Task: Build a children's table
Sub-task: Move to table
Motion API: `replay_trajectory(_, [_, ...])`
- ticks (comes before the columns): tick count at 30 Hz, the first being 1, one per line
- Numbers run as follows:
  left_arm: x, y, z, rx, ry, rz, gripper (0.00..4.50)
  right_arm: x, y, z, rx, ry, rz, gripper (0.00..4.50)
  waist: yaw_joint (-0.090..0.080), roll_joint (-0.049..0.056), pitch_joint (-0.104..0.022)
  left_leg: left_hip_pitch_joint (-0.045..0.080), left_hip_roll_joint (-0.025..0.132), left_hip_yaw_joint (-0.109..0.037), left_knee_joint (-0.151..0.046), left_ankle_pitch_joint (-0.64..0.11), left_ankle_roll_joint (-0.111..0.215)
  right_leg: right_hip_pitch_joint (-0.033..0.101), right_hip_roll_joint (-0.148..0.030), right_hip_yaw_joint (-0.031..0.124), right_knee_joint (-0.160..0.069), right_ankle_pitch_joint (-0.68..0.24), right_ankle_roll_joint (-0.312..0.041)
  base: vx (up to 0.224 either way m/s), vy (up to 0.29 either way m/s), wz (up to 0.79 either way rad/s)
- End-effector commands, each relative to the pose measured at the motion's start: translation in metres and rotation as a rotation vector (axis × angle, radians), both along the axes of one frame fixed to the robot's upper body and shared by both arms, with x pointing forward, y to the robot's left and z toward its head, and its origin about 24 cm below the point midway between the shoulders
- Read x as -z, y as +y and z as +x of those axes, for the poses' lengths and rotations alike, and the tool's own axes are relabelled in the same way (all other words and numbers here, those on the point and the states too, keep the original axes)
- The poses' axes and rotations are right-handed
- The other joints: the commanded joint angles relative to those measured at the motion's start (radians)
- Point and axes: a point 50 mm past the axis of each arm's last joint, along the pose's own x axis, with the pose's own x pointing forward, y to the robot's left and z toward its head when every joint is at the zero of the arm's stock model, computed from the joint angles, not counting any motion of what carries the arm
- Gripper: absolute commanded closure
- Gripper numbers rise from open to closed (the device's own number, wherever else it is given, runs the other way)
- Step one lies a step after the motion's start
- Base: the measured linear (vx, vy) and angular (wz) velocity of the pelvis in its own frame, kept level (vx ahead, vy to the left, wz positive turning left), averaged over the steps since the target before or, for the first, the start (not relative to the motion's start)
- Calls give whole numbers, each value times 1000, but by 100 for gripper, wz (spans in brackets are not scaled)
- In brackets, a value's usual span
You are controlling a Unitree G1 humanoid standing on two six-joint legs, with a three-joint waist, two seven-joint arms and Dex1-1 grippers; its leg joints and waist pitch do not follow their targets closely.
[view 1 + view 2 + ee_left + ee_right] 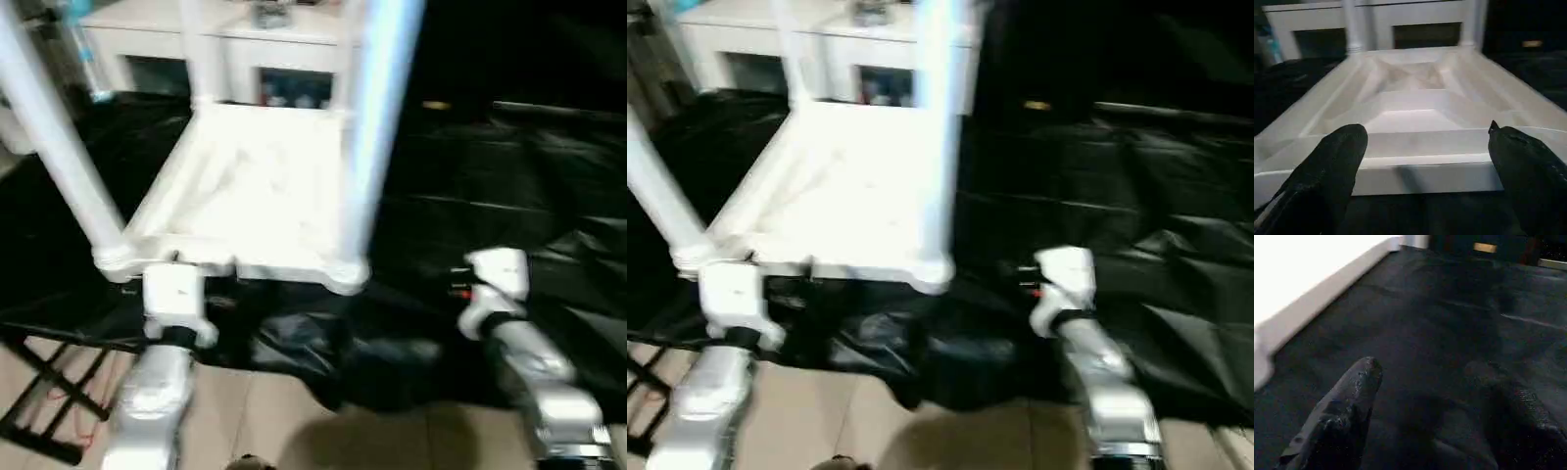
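Flanking the children's table near edge, spread left pincer.

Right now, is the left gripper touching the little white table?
Apart. In the left wrist view, the open left gripper sits short of the table: both fingers stand before its near rim, gripping nothing.

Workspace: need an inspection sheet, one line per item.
Surface: work table under a wrinkled black cover.
Job's things: children's table lies upside down on the cover, ribbed underside up; white legs stand up from its corner sockets.
Clutter: nothing seen on the cover beside the children's table.
Hands: left hand open, at the near edge of the children's table, a finger to each side; right hand open over bare cover, holding nothing.
Cables: thin red line on the floor near a black folding frame; cannot tell what it is.
Surroundings: white cabinet behind the work table; light floor in front.
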Motion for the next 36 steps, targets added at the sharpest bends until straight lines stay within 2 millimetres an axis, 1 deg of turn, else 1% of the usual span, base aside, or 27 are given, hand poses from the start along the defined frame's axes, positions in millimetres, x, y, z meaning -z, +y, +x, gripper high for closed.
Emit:
replay_trajectory(1, [1,4,1,5,-3,-2,4,2,7,3,-24,-2,20,131,4,-7,-27,-2,60,-33,-78,-278,-40,33,-109,56,-159,-529,41,-52,-30,-35])
replay_trajectory(5, [-1,-3,2,52,-18,-4,4,4,5,2,-19,1,2,131,-12,3,-28,34,91,-44,-115,-459,-43,32,-102,53,-150,-342,-69,0,0,0])
replay_trajectory(6, [-1,-5,3,60,-20,-7,4,4,3,1,-12,3,3,131,-15,0,-17,58,88,-41,-113,-575,-60,28,-108,51,-160,-473,-61,0,0,0])
replay_trajectory(7, [-2,-9,4,66,-18,-17,4,2,-1,1,2,2,-2,131,-7,8,-3,-9,51,-71,-145,-652,-36,82,-123,-3,-153,-613,-39,0,0,0])
replay_trajectory(8, [-3,-11,4,65,-20,-31,4,0,-4,0,7,0,-10,131,-7,8,-3,-9,51,-71,-145,-652,-36,82,-123,-3,-153,-613,-39,-16,32,23])
replay_trajectory(11, [-4,-14,5,67,-27,-45,4,-2,-6,-1,12,-9,-19,131,-34,3,16,58,32,-49,19,-556,-6,106,-228,-65,-281,-955,-54,5,33,49])
replay_trajectory(12, [-5,-15,5,72,-32,-50,4,-4,-7,-1,21,-16,-6,131,-61,18,24,150,46,-41,39,-575,-36,38,-173,-59,-288,-955,-47,19,72,22])
replay_trajectory(13, [-5,-17,5,78,-34,-53,4,-5,-9,-2,36,-21,-4,131,-77,29,31,96,75,-68,-61,-697,-77,107,-92,-107,-209,-729,-35,19,72,22])
replay_trajectory(15, [-2,-19,5,97,-24,-54,4,-2,-12,-7,53,-11,-3,131,-93,47,19,135,136,-114,-199,-1038,-107,95,-16,-27,-1,-160,-53,78,81,-3])
replay_trajectory(17, [-1,-19,5,100,-20,-55,4,-1,-10,-9,44,-7,-7,131,-109,20,12,157,120,-123,-171,-969,-53,77,-55,25,-50,-199,-39,108,56,-6])
replay_trajectory(18, [0,-19,5,99,-15,-50,4,-1,-7,-11,21,-8,-19,131,-106,19,13,138,93,-108,-152,-906,-32,91,-77,42,-97,-270,-42,118,-13,-5])
replay_trajectory(19, [2,-21,6,104,-7,-55,4,-2,-5,-12,3,-19,-13,131,-73,6,16,50,20,-26,-21,-483,37,171,-185,126,-221,-688,-90,118,-13,-5])
replay_trajectory(20, [2,-21,6,104,-7,-55,4,-2,-5,-12,3,-19,-13,131,-65,-3,0,22,27,-31,33,-325,73,205,-221,148,-238,-741,-104,149,-14,-7])
replay_trajectory(21, [2,-23,6,127,-9,-57,4,-5,-2,-11,-12,-28,-16,131,-55,-5,-21,-31,17,-37,64,-145,113,250,-205,143,-220,-615,-131,185,13,-13])
replay_trajectory(22, [2,-24,7,130,-7,-58,4,-4,-2,-10,-20,-19,2,131,-40,-25,-18,-94,-7,-30,89,-93,186,272,-213,64,-229,-502,-81,185,13,-13])
replay_trajectory(23, [4,-21,7,116,0,-51,4,-3,4,-8,-54,-20,-8,131,-55,2,-22,-77,6,-35,67,-40,228,245,-203,4,-236,-400,-47,181,26,18])
replay_trajectory(24, [4,-20,7,115,1,-51,4,-3,4,-8,-54,-21,-10,131,-63,38,-29,-39,6,-29,11,18,247,250,-139,-63,-233,-331,-46,211,30,56])
replay_trajectory(26, [3,-19,7,101,-3,-54,4,-6,5,-6,-52,-29,-17,131,-90,64,-20,22,-7,-79,-49,10,330,236,-15,-114,-180,-264,-21,244,32,56])
replay_trajectory(27, [0,-18,5,79,-10,-67,4,-10,6,-4,-53,-37,15,131,-159,75,-63,231,122,-233,-49,-69,508,40,31,-20,31,-256,-3,307,6,41])
replay_trajectory(28, [0,-18,4,73,-10,-70,4,-11,6,-4,-53,-36,34,131,-147,60,-68,220,140,-252,-51,-5,503,17,16,0,74,-223,16,307,6,41])
replay_trajectory(30, [3,-14,-5,57,-2,-79,4,-7,10,-9,-94,-27,11,131,-123,39,-56,192,143,-216,-57,229,490,-54,-15,56,120,-102,145,245,5,10])
replay_trajectory(31, [5,-14,-12,55,4,-89,4,-3,10,-14,-105,-17,-23,131,-123,25,-53,178,142,-202,-62,299,488,-64,-23,73,117,-40,149,219,11,0])
replay_trajectory(32, [5,-14,-12,55,4,-89,4,-3,10,-14,-105,-17,-23,131,-96,0,-28,109,110,-139,-77,352,457,-51,-38,108,68,130,96,201,-20,2])
replay_trajectory(33, [6,-15,-18,68,17,-93,4,0,10,-17,-95,-3,-28,131,-70,-34,-13,73,11,-42,-50,130,367,-22,-48,128,-71,278,20,150,-46,20])
replay_trajectory(34, [7,-14,-20,81,18,-91,4,0,11,-18,-88,1,-17,131,-61,-59,-19,52,-38,-20,-10,-28,317,4,-87,183,-129,188,56,150,-46,20])
replay_trajectory(35, [7,-13,-21,87,16,-89,4,0,13,-19,-88,2,-7,131,-42,-58,-41,66,-45,-48,53,-129,187,47,-179,261,-139,-17,32,131,-52,26])
replay_trajectory(36, [7,-10,-22,94,20,-92,4,1,16,-21,-98,3,3,131,-39,-51,-43,39,-16,-79,26,7,106,82,-176,238,-93,248,-61,138,-51,7])
